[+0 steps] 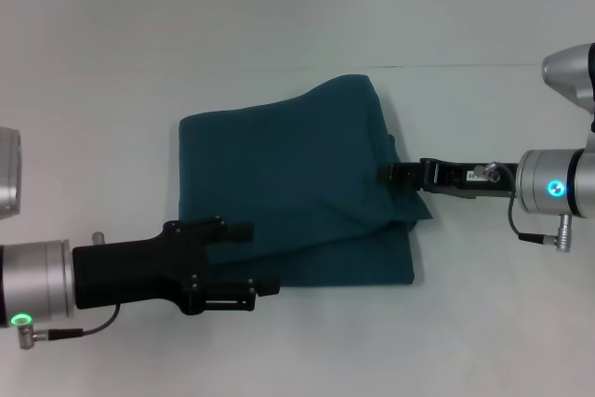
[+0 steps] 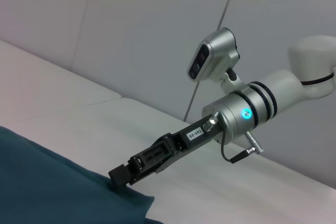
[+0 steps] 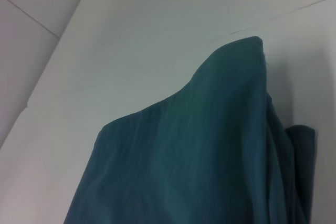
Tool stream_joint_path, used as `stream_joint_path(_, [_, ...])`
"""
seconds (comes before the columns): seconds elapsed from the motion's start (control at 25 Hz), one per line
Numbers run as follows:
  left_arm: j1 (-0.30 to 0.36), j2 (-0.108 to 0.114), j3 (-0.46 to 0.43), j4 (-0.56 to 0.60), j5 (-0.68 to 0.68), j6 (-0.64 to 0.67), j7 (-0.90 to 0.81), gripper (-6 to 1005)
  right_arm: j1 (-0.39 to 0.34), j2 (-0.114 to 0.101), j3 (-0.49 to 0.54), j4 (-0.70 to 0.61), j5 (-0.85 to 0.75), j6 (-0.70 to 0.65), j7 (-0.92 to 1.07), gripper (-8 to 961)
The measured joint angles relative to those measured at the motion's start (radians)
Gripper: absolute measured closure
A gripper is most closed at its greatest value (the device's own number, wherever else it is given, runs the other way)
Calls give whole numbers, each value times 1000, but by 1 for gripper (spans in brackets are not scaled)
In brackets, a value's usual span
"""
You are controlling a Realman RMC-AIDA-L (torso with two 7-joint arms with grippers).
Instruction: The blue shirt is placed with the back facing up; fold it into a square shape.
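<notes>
Left gripper (image 1: 265,258) over the blue shirt's (image 1: 297,174) near-left edge, jaws apart.
Right gripper (image 1: 400,174) at the shirt's right edge, jaws pinching fabric; shirt folded on white bench (image 1: 279,16).

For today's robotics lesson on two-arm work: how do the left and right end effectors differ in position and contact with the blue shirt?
1. The left end effector sits over the blue shirt at its near left corner; the right end effector meets the shirt's right edge.
2. The left's fingers are spread apart above the cloth; the right's tip presses against the fabric fold.

Both are black, pointing inward at the shirt.
</notes>
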Motion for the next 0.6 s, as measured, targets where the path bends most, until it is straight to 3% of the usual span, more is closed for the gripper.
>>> stream_joint_path(0.12, [0,0,-1,0,-1,-3,-1,91,0,0,1,0,0,5,2,163])
stream_joint_path(0.6, [0,0,0,1,-7,-4,-4,90,-4,1,-15,8,-4,41,3,689])
